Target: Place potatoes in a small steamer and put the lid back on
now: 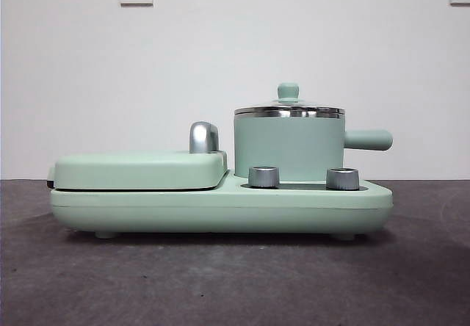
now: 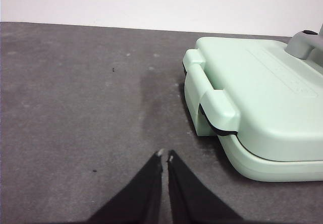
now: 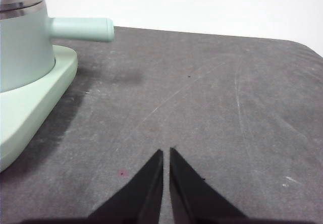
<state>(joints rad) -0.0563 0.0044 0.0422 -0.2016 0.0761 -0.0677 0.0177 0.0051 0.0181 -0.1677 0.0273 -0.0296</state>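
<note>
The small steamer (image 1: 289, 150), a mint-green pot with a steel rim and a side handle, stands on the right half of the green appliance base (image 1: 220, 205). The lid (image 1: 288, 108) with its green knob rests on the pot. The potatoes are out of view. In the right wrist view the steamer (image 3: 22, 47) shows beside the handle, and my right gripper (image 3: 166, 153) hovers shut over bare table some way off. My left gripper (image 2: 165, 156) is shut over the table near the griddle end, holding nothing.
A flat mint-green griddle cover (image 1: 139, 169) with a chrome handle (image 1: 203, 136) fills the appliance's left half. Two chrome dials (image 1: 264, 177) sit on the front below the pot. Dark grey table surface (image 1: 220, 282) runs all around; a white wall stands behind.
</note>
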